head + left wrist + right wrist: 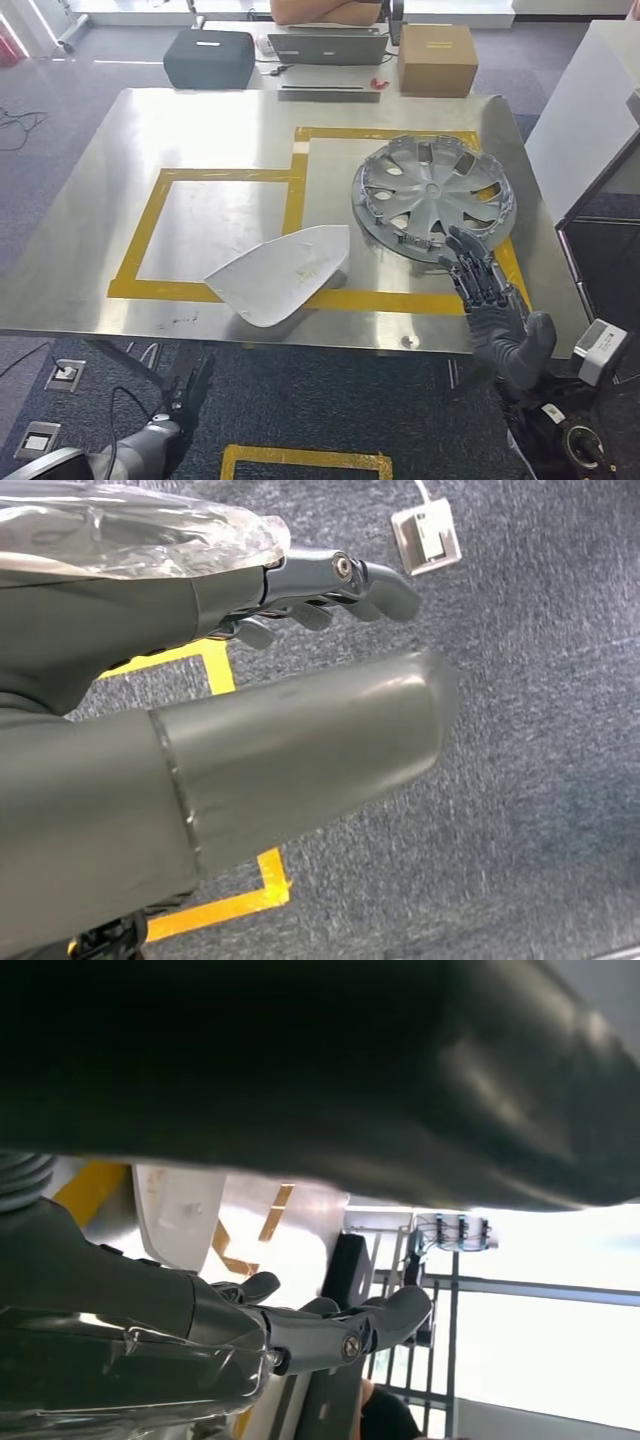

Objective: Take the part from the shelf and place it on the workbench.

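A grey wheel cover (434, 195) lies flat on the steel workbench (211, 120), inside the yellow taped outline at the right. A white curved panel (283, 272) lies near the bench's front edge, across the tape; it also appears in the right wrist view (177, 1215). My right hand (487, 295) reaches over the front right of the bench, fingers stretched out and empty, their tips at the wheel cover's near rim. Its dark fingers (332, 1325) are straight. My left hand (181, 400) hangs below the bench edge over the carpet, its fingers (332, 580) straight and holding nothing.
Behind the bench stand a black case (209, 58), a laptop (327, 47) and a cardboard box (437, 58), with a person's arms (326, 10) beyond. A white slanted surface (589, 110) rises at the right. Floor sockets (66, 374) and yellow floor tape (306, 460) lie below.
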Available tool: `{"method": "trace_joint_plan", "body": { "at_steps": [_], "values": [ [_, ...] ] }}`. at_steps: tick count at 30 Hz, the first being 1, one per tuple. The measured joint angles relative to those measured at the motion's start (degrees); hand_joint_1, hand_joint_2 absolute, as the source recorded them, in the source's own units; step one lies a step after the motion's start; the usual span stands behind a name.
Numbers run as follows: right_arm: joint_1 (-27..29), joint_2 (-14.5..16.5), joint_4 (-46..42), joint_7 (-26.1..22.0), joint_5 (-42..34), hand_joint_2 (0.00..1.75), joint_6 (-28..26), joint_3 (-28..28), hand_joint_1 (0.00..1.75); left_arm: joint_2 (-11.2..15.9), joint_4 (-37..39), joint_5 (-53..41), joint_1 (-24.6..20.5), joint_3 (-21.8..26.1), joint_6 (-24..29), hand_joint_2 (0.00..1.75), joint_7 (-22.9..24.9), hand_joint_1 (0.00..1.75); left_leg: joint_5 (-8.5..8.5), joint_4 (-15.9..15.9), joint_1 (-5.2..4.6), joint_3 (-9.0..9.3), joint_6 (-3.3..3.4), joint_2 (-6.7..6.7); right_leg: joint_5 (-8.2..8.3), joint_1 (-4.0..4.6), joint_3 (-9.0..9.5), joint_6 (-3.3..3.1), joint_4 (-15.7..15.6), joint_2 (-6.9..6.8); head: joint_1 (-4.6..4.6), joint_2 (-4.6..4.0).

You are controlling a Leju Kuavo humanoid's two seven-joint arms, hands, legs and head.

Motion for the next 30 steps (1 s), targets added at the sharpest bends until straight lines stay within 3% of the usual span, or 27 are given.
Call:
{"method": "trace_joint_plan", "body": {
  "at_steps": [2, 3, 4, 6, 8, 12, 13, 15, 17, 18, 19, 20, 22, 23, 24, 27, 28, 30],
  "values": [
    [0.3, -0.1, 0.0, 0.1, 0.2, 0.00, 0.0, -0.2, 0.00, -0.1, 0.0, -0.1, 0.0, 0.0, 0.0, 0.00, 0.1, 0.00, 0.14, 0.1, -0.05, -0.25, 0.09, 0.02, -3.31, -0.14, -2.77, 0.33, 7.5, -0.04, 0.39, 0.00],
    [0.6, -0.2, -0.1, 0.1, 0.4, 0.00, 0.0, -0.3, 0.00, -0.1, 0.0, -0.2, 0.0, 0.0, 0.0, 0.00, 0.2, 0.00, 0.21, 0.1, -0.06, -0.35, 0.09, 0.01, -3.32, -0.18, -2.91, 0.43, 8.6, -0.07, 0.45, 0.00],
    [0.8, -0.3, -0.1, 0.2, 0.6, 0.00, 0.0, -0.4, 0.00, -0.2, 0.0, -0.2, 0.0, 0.0, 0.0, 0.00, 0.2, 0.00, 0.27, 0.2, -0.07, -0.40, 0.06, -0.01, -2.21, -0.24, -1.92, 0.46, 7.2, -0.09, 0.53, 0.00],
    [1.0, -0.4, -0.3, 0.2, 0.9, 0.00, 0.3, -0.7, 0.00, -0.3, 0.0, -0.3, 0.0, 0.0, 0.0, 0.00, 0.3, 0.00, 0.30, 0.4, -0.07, -0.46, -0.08, -0.06, 1.58, -0.34, 2.50, 0.30, -1.0, -0.15, 0.73, 0.00],
    [1.0, -0.4, -0.5, 0.2, 1.0, 0.00, 0.7, -1.0, 0.00, -0.3, 0.0, -0.3, 0.0, 0.0, 0.0, 0.00, 0.4, 0.00, 0.46, 0.9, -0.29, -0.82, -0.54, -0.10, 3.63, -0.23, 5.85, -0.11, -7.8, -0.11, 0.86, 0.00],
    [0.7, -0.4, -0.6, 0.3, 0.8, 0.00, 1.3, -1.3, 0.00, -0.3, 0.0, -0.2, 0.0, 0.0, 0.0, 0.00, 0.5, 0.00, 0.73, 1.5, -0.36, -1.83, -1.87, -0.14, 4.65, -0.21, 6.05, -1.41, -9.1, -0.03, 0.81, 0.00],
    [0.5, -0.4, -0.6, 0.4, 0.7, 0.00, 1.3, -1.4, 0.00, -0.3, 0.0, -0.2, 0.0, 0.0, 0.0, 0.00, 0.5, 0.00, -0.36, 2.7, -0.29, -2.43, -2.19, -0.18, 5.05, -0.34, 5.81, -1.81, -9.3, -0.12, 0.77, 0.00],
    [0.0, -0.3, -0.6, 0.4, 0.6, 0.00, 1.4, -1.6, 0.00, -0.2, 0.0, -0.2, 0.0, 0.0, 0.0, 0.00, 0.5, 0.00, -4.69, 9.0, 0.00, -5.04, -2.86, -0.25, 5.83, -0.52, 5.06, -2.36, -9.4, -0.27, 0.47, 0.00],
    [-0.2, -0.3, -0.6, 0.4, 0.6, 0.00, 1.4, -1.7, 0.00, -0.2, 0.0, -0.1, 0.1, 0.0, 0.0, 0.00, 0.6, 0.00, -8.74, 16.9, 0.30, -8.08, -3.37, -0.25, 6.54, -0.53, 4.00, -2.45, -9.4, -0.36, 0.15, 0.00],
    [-0.2, -0.3, -0.6, 0.4, 0.5, 0.00, 1.4, -1.7, 0.00, -0.3, 0.0, -0.1, 0.1, 0.0, 0.0, 0.00, 0.6, 0.00, -9.39, 18.7, 0.44, -8.45, -3.52, -0.24, 6.91, -0.53, 3.48, -2.38, -9.3, -0.39, 0.06, 0.00],
    [-0.2, -0.3, -0.5, 0.4, 0.5, 0.00, 1.3, -1.7, 0.00, -0.3, 0.0, -0.1, 0.1, 0.0, 0.0, 0.00, 0.6, 0.00, -8.89, 18.0, 0.57, -7.51, -3.57, -0.24, 7.24, -0.53, 3.03, -2.26, -9.3, -0.40, 0.00, 0.00],
    [-0.3, -0.3, -0.5, 0.4, 0.5, 0.00, 1.3, -1.7, 0.00, -0.3, 0.0, -0.1, 0.1, 0.0, 0.1, 0.00, 0.6, 0.00, -7.51, 14.8, 0.69, -5.26, -3.54, -0.24, 7.55, -0.55, 2.67, -2.10, -9.3, -0.40, -0.09, 0.00],
    [-0.7, -0.3, -0.5, 0.4, 0.4, 0.00, 1.3, -1.7, 0.00, -0.3, 0.0, 0.0, -0.1, 0.0, 0.1, 0.00, 0.6, 0.00, -4.62, 5.7, 0.75, 0.51, -3.27, -0.28, 8.08, -0.46, 2.20, -1.61, -9.2, -0.35, -0.33, 0.00],
    [-0.9, -0.3, -0.5, 0.4, 0.4, 0.00, 1.3, -1.7, 0.00, -0.3, 0.0, 0.0, -0.2, 0.0, 0.2, 0.00, 0.6, 0.00, -3.72, 2.5, 0.64, 2.34, -2.99, -0.34, 8.34, -0.40, 2.03, -1.30, -9.2, -0.33, -0.32, 0.00],
    [-1.0, -0.3, -0.5, 0.4, 0.4, 0.00, 1.3, -1.8, 0.00, -0.3, 0.0, 0.0, -0.3, 0.0, 0.2, 0.00, 0.6, 0.00, -3.33, 0.9, 0.47, 3.11, -2.70, -0.40, 8.58, -0.37, 1.91, -0.97, -9.2, -0.33, -0.26, 0.00],
    [-1.2, -0.3, -0.5, 0.4, 0.3, 0.00, 1.2, -1.8, 0.00, -0.3, 0.0, 0.0, -0.2, 0.0, 0.2, 0.00, 0.6, 0.00, -2.35, 0.5, 0.15, 2.39, -1.41, -0.37, 8.96, -0.62, 1.44, 0.14, -9.1, -0.33, 0.06, 0.00],
    [-1.3, -0.3, -0.5, 0.4, 0.2, 0.00, 1.1, -1.8, 0.00, -0.4, 0.0, 0.0, -0.2, 0.0, 0.2, 0.00, 0.6, 0.00, -1.87, 0.4, 0.17, 1.98, -0.88, -0.26, 7.87, -0.72, 0.92, 0.42, -8.2, -0.32, 0.22, 0.00],
    [-1.3, -0.3, -0.4, 0.2, -0.3, 0.00, 0.8, -1.8, 0.00, -0.4, 0.0, 0.0, -0.3, 0.0, 0.2, 0.00, 0.5, 0.00, -0.83, 0.3, 0.19, 0.88, -0.05, -0.06, 2.76, -0.89, -1.00, 0.74, -2.7, -0.32, 0.63, 0.00]
  ]
}}
